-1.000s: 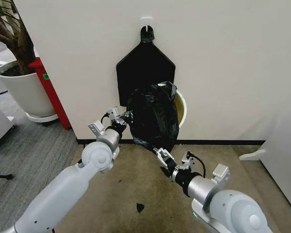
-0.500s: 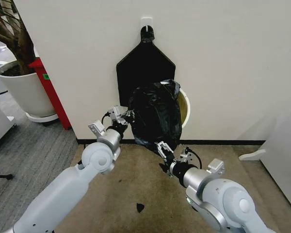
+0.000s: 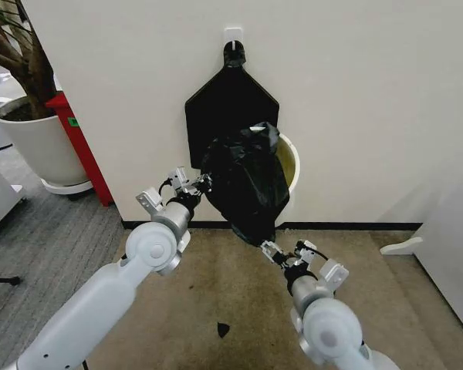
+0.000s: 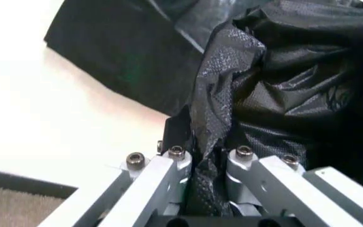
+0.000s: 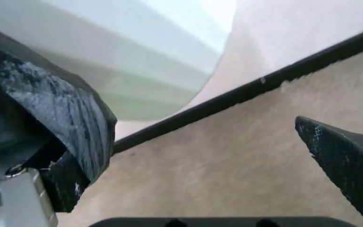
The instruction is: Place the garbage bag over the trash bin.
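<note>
**Left jaws clamped on the bag, right jaws spread below it**

Pinched tight between the fingers of my left gripper [image 4: 208, 163] is a fold of the garbage bag [image 3: 245, 181]; in the left wrist view the two metal fingers [image 4: 168, 165] stand close together with the crinkled black film squeezed up between them. That arm reaches forward and up from my left shoulder, elbow low, wrist raised, so the left gripper [image 3: 203, 183] sits against the bag's left edge at about its middle height.

My right gripper [image 3: 272, 252] is parted. The right wrist view shows its two dark fingertips [image 5: 74, 123] well apart, with bare carpet [image 5: 232, 156] and a black skirting strip [image 5: 282, 73] between them and nothing held. The right forearm comes up steeply from low down, wrist pointed up at the wall, and the fingertips lie just under the bag's lowest point; I cannot tell whether they touch it.

The bag is glossy, loose and wrinkled, hanging as a bulging mass that tapers down to a narrow tip just above my right gripper. It drapes across the front of the trash bin [image 3: 290, 166], which lies to the right of my left jaws; only the bin's pale rim and a slice of its yellowish inside show past the bag's right side. Above and behind the bag, a flat black bundle [image 3: 228, 104] hangs on the white wall [image 3: 370, 92] from a hook [image 3: 233, 35].
</note>
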Controlling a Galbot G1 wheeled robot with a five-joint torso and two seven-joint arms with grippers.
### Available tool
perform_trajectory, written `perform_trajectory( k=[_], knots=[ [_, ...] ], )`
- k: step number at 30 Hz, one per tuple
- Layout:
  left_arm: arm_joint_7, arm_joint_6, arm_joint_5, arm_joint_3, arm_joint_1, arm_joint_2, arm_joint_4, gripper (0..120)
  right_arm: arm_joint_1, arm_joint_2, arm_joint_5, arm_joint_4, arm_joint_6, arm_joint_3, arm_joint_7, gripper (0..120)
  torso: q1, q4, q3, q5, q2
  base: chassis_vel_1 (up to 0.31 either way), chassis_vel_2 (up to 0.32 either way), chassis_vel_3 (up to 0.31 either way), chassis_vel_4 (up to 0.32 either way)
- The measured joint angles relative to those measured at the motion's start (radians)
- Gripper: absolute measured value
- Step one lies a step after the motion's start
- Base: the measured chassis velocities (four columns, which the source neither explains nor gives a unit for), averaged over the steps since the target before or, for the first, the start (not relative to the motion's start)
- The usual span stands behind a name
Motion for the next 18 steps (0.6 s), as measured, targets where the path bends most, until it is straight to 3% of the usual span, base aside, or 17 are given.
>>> perform_trajectory(
  k=[8, 18],
  knots=[
    [-0.037, 0.023, -0.043, -0.005, 0.012, 0.011, -0.022, 4, -0.02, -0.013, -0.11, -0.017, 0.035, 0.01, -0.038, 100, 0.0, 0.0, 0.0, 0.0, 0.0, 0.0, 0.0, 0.0, 0.0],
    [-0.007, 0.024, 0.024, -0.007, 0.016, 0.021, -0.005, 4, -0.151, -0.055, -0.11, 0.162, 0.019, 0.024, -0.067, 100, 0.0, -0.0001, 0.0, -0.0002, 0.0, 0.0, 0.0, 0.0, 0.0]
  ],
)
